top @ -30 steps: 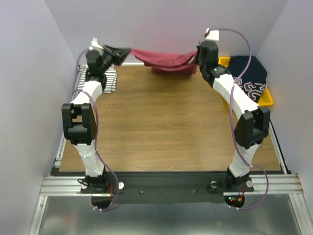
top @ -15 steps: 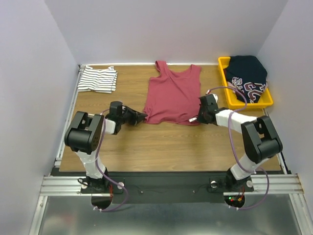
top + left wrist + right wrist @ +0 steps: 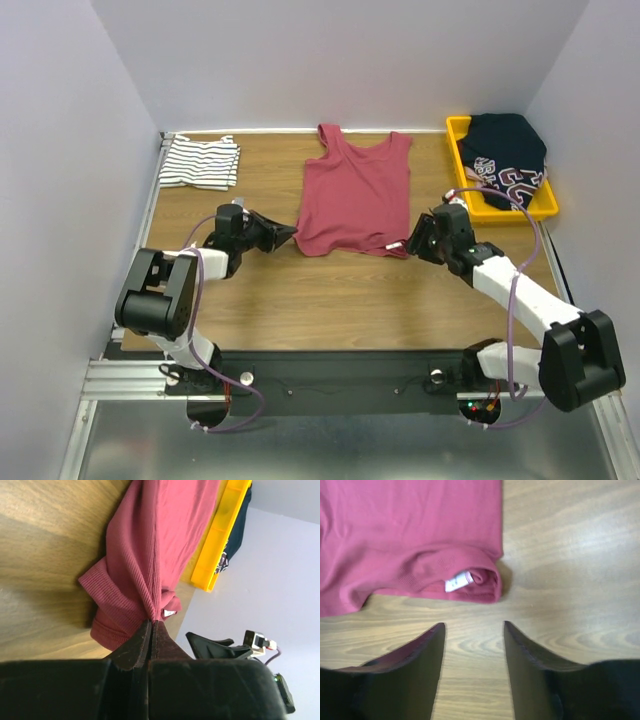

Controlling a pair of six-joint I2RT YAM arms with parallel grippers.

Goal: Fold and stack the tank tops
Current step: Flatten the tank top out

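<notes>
The maroon tank top (image 3: 355, 195) lies spread flat on the wooden table, straps toward the far wall. My left gripper (image 3: 290, 233) is shut on its near left hem corner (image 3: 150, 607), bunching the cloth there. My right gripper (image 3: 415, 245) is open just off the near right hem corner (image 3: 480, 585), where a small white label shows; only bare wood lies between its fingers. A folded white striped tank top (image 3: 200, 162) sits at the far left of the table.
A yellow bin (image 3: 462, 170) at the far right holds a dark navy garment with lettering (image 3: 508, 155). Purple walls close in the table at the back and both sides. Bare wood (image 3: 340, 300) stretches between the maroon top and the arm bases.
A second ago both grippers held the maroon top up at the far wall. It now lies flat on the table, and the right gripper has opened and drawn back from its corner.
</notes>
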